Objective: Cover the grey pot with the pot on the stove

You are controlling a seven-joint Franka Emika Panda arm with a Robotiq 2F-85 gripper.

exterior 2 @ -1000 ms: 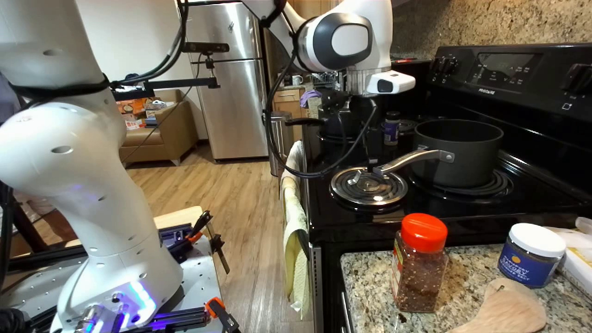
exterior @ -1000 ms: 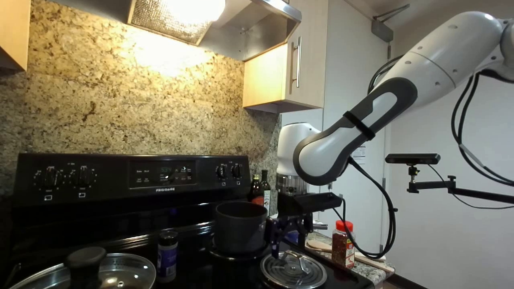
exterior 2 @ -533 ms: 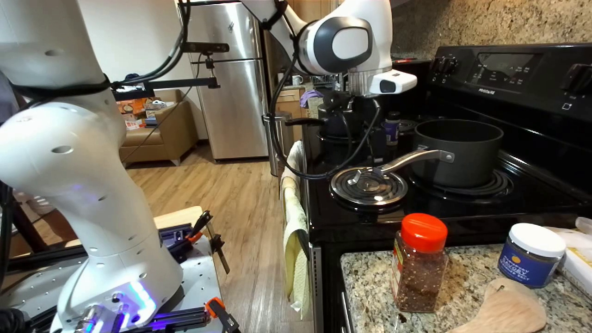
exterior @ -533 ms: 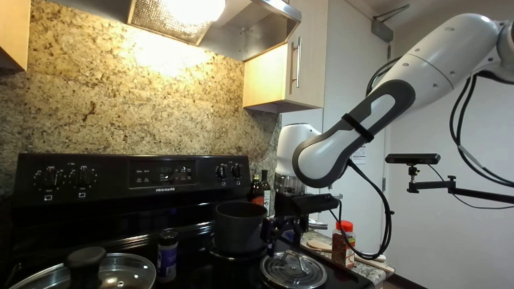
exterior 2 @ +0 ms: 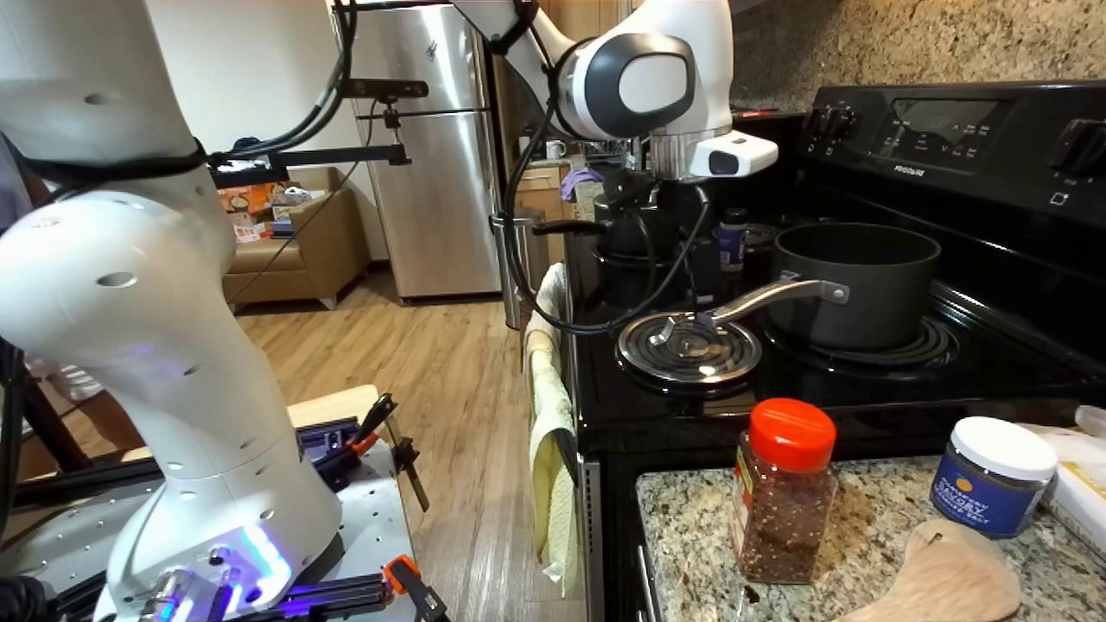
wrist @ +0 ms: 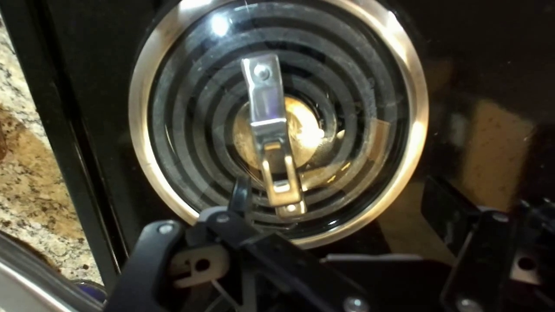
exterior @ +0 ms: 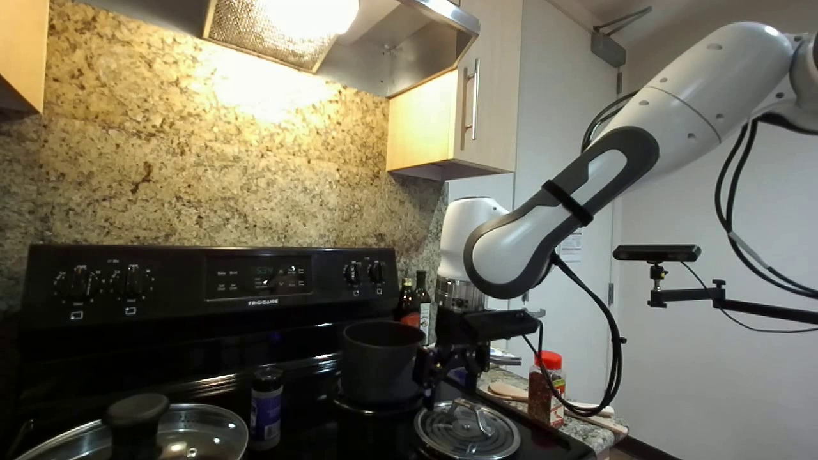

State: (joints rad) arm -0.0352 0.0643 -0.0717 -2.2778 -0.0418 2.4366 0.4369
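The dark grey pot (exterior: 380,367) stands upright and uncovered on a back burner; it also shows in an exterior view (exterior 2: 855,298) with its steel handle. A glass lid (wrist: 195,173) with a steel rim lies flat over a front coil burner, in both exterior views too (exterior: 466,434) (exterior 2: 687,352). Its metal handle (wrist: 269,104) stands up. My gripper (wrist: 347,203) is open and empty above the lid's edge, beside the pot in an exterior view (exterior: 452,391). In the wrist view the handle's lower end shows between the fingers, nearer the left one. The exact height is unclear.
A second glass lid with a black knob (exterior: 137,412) and a spice shaker (exterior: 266,409) stand on the stove. A red-capped jar (exterior 2: 786,492), a blue-labelled jar (exterior 2: 994,475) and a wooden spoon (exterior 2: 950,574) are on the counter. Bottles (exterior: 415,303) stand behind the pot.
My gripper has shifted slightly left in an exterior view, toward the pot's side, at about the same height. Most of this came in the earlier half second. The lid and pot have not moved.
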